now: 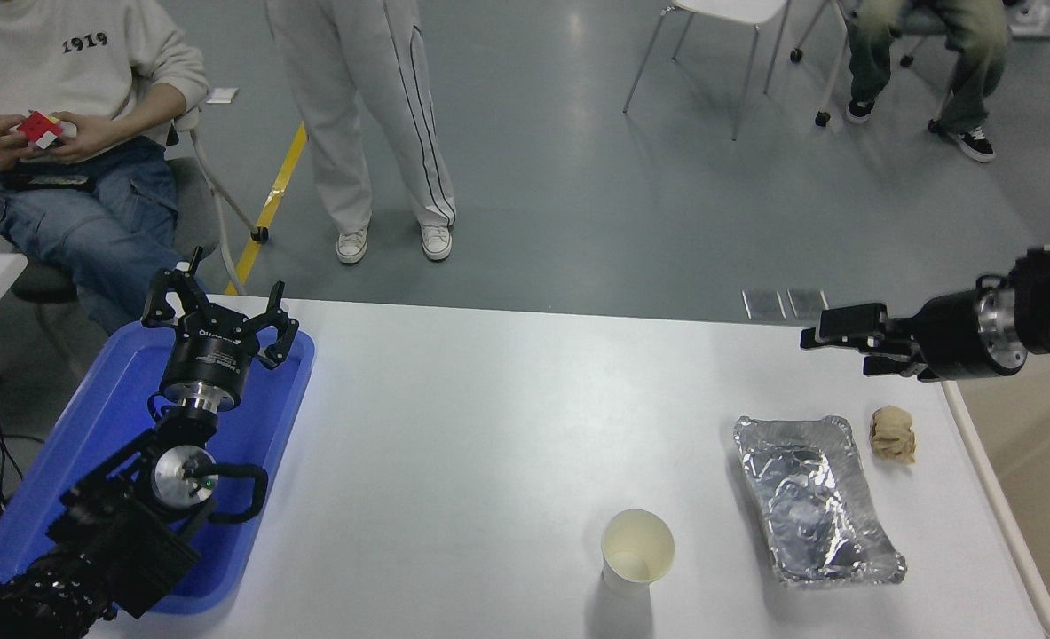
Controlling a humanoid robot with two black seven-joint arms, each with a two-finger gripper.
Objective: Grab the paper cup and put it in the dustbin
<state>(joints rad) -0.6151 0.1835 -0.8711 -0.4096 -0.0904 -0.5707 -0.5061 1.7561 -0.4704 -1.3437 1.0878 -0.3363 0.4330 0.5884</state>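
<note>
The paper cup (pixel 637 547) stands upright on the white table (pixel 489 417), near the front edge and right of centre; it is white with a cream inside. The dustbin (pixel 990 497) shows only as a pale rim and beige interior along the table's right side. My right gripper (pixel 835 349) reaches in from the right edge, pointing left above the table's far right corner. It is open and holds nothing, and it is far from the cup. My left gripper (pixel 223 311) is parked open over the blue tray.
A crinkled foil tray (pixel 813 497) lies right of the cup, with a crumpled tan paper ball (pixel 893 435) beside it. A blue tray (pixel 90 444) is at the left. People sit and stand beyond the far edge.
</note>
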